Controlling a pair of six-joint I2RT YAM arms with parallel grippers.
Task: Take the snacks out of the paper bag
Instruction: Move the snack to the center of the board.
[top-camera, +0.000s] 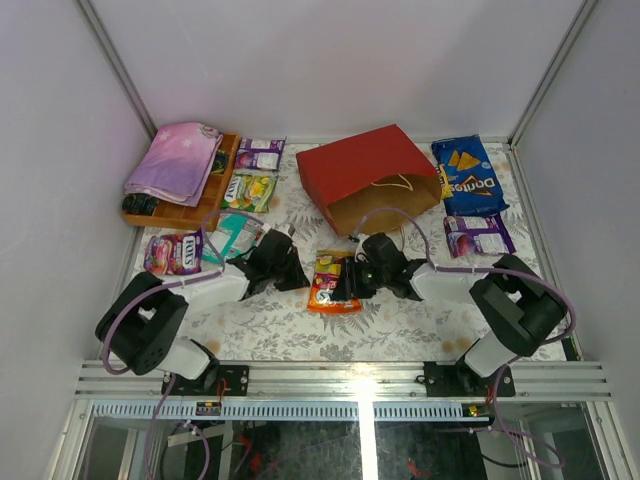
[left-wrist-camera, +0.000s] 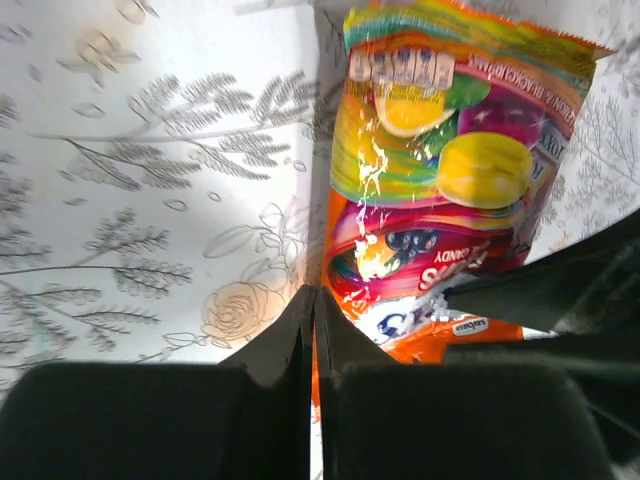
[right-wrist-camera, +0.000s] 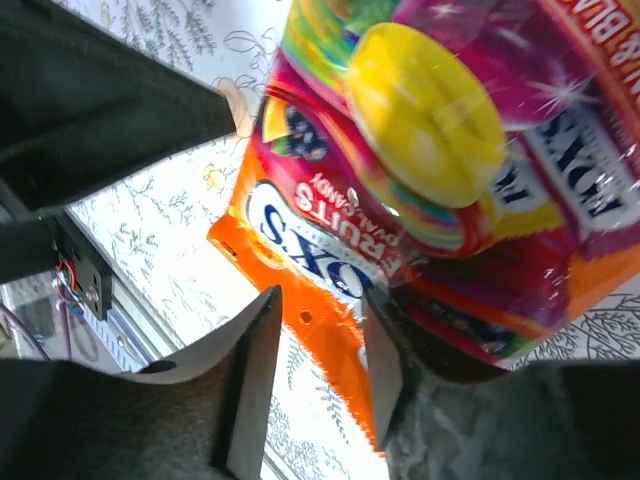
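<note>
On the table (top-camera: 300, 340) you have the orange candy bag (top-camera: 330, 285) out of the paper bag (top-camera: 365, 170), right end effector (right-wrist-camera: 320, 335) spread, left end effector (left-wrist-camera: 312, 300) pressed together, leftovers unseen.

Left arm (top-camera: 215, 288) and right arm (top-camera: 452, 280): white links, black joints, looping lilac cables (top-camera: 112, 325); left hand (top-camera: 297, 278) and right hand (top-camera: 347, 285) matte black.

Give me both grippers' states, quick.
Left gripper: closed, holding nothing.
Right gripper: open, jaws astride the orange candy bag edge, not gripping.
</note>
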